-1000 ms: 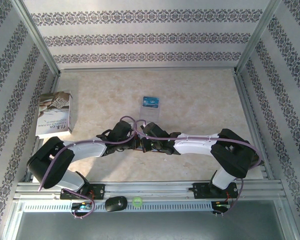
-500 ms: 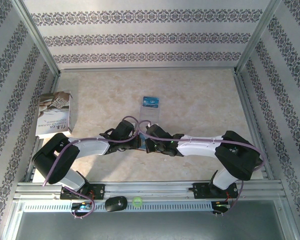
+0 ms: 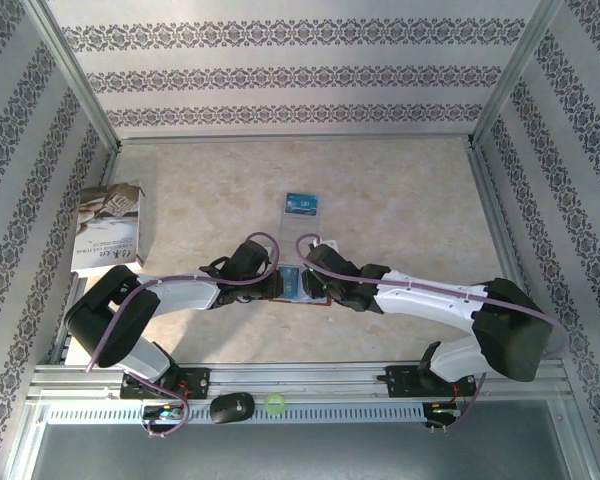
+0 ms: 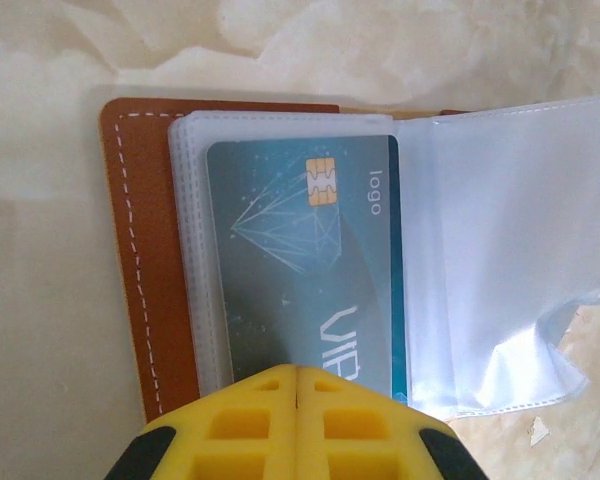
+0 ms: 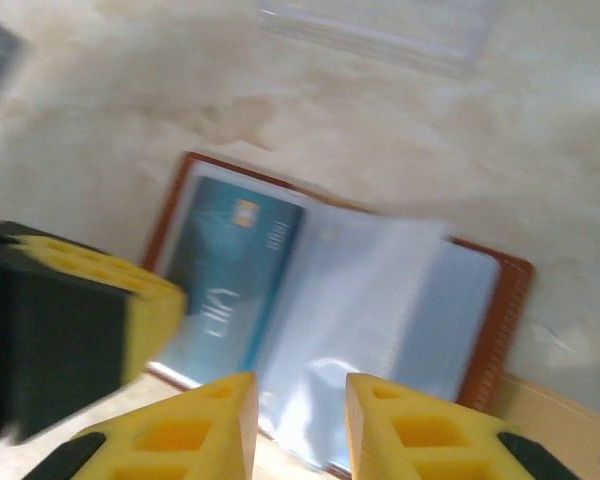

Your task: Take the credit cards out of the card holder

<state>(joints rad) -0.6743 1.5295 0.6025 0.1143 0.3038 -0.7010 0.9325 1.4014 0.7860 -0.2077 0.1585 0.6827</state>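
Observation:
The brown card holder (image 3: 296, 284) lies open on the table between my two grippers, its clear sleeves spread out. A blue credit card (image 4: 300, 250) with a gold chip sits in the left sleeve, beside the leather cover (image 4: 145, 250). My left gripper (image 4: 298, 370) is shut, its tips resting on the near end of that card's sleeve. My right gripper (image 5: 298, 385) hangs open just above the loose clear pages (image 5: 370, 290), holding nothing. Another blue credit card (image 3: 301, 203) lies farther back on the table.
That far card rests on a pale translucent sheet (image 3: 302, 230). A white-grey booklet (image 3: 108, 228) lies at the left edge. Metal frame rails and patterned walls close in the table. A black mouse (image 3: 231, 407) and a green ball (image 3: 274, 404) sit on the front rail.
My right gripper has opened and its arm has swung to the right, uncovering the open card holder. The left arm has stayed in place, still shut.

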